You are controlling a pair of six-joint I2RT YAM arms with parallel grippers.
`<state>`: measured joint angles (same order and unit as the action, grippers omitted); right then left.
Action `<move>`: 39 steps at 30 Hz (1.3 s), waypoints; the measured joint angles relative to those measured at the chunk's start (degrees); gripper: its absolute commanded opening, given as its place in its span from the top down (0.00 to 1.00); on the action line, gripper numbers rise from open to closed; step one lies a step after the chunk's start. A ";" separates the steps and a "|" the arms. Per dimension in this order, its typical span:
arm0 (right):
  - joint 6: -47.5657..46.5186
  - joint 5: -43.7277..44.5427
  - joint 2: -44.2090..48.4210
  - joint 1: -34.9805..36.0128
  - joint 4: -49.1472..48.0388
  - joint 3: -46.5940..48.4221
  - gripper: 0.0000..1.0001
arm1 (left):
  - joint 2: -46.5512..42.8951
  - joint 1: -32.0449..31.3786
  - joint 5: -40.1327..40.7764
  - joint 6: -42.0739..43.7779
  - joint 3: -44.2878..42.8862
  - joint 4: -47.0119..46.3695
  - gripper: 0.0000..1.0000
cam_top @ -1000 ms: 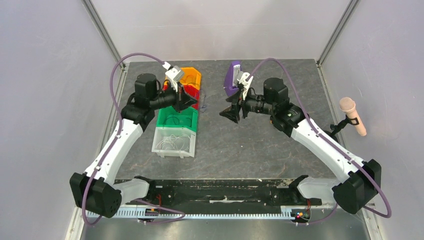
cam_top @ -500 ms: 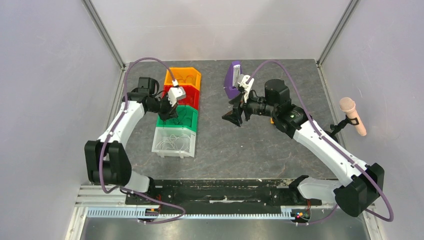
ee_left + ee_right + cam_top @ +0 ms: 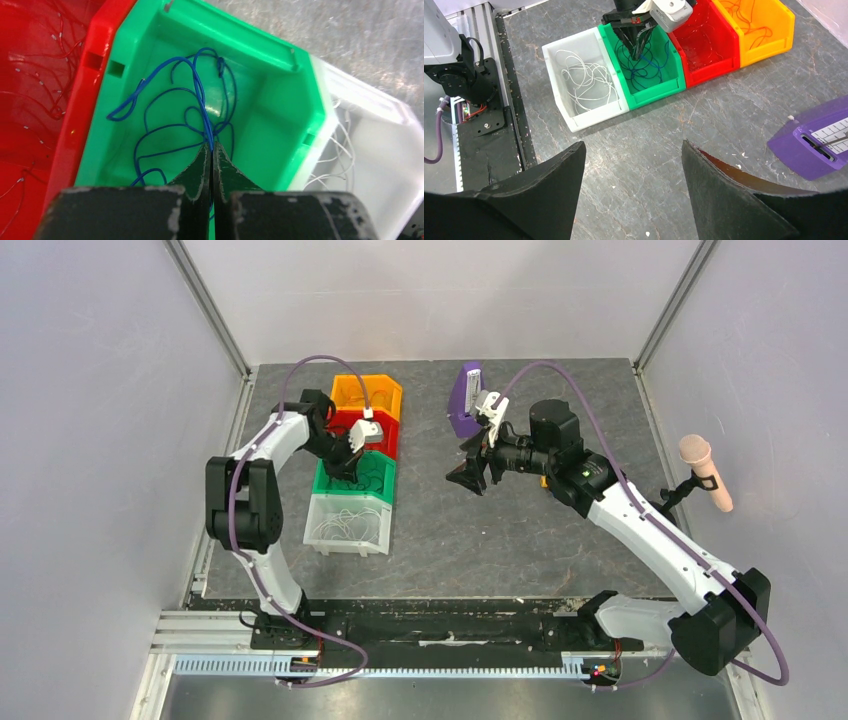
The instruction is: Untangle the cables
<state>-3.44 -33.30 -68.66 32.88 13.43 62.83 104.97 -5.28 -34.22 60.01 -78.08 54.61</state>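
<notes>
Cables (image 3: 200, 100), the blue ones, lie inside the green bin (image 3: 280, 115); the left jaws, behind that bin a second ago, now dip into it clamped on one blue strand, so release seems next, while the right jaws hang apart, well right of the bin

1. At 10 o'clock on the table (image 3: 520, 530), a row runs front to back: nearest bin (image 3: 345, 548), second bin (image 3: 386, 480), third bin (image 3: 391, 436), farthest bin (image 3: 386, 390), each touching the next.
2. Every bin holds cables (image 3: 589, 80).
3. A box (image 3: 465, 400) sits at 12 o'clock, well apart from the row.
4. A microphone (image 3: 705, 470) stands at 3 o'clock, by the table's edge.
</notes>
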 measured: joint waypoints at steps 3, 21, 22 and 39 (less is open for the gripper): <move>-0.13 0.22 0.09 0.00 0.66 0.00 0.27 | 2.05 0.00 2.23 0.00 -1.36 -0.07 0.98; -0.92 0.68 0.20 -0.02 1.31 0.00 0.27 | 5.05 0.00 10.08 0.13 -1.01 -3.85 0.61; -0.94 0.68 0.17 -0.02 1.31 0.00 0.27 | 4.70 0.00 10.08 0.13 -0.76 -3.87 0.58; -1.55 0.63 0.17 -0.07 1.31 0.00 0.27 | -6.84 0.11 6.51 0.04 -1.05 1.86 0.41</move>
<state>-4.99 -32.67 -68.49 32.82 14.74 62.83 98.13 -5.17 -27.70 60.05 -79.13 56.47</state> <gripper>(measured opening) 0.728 0.658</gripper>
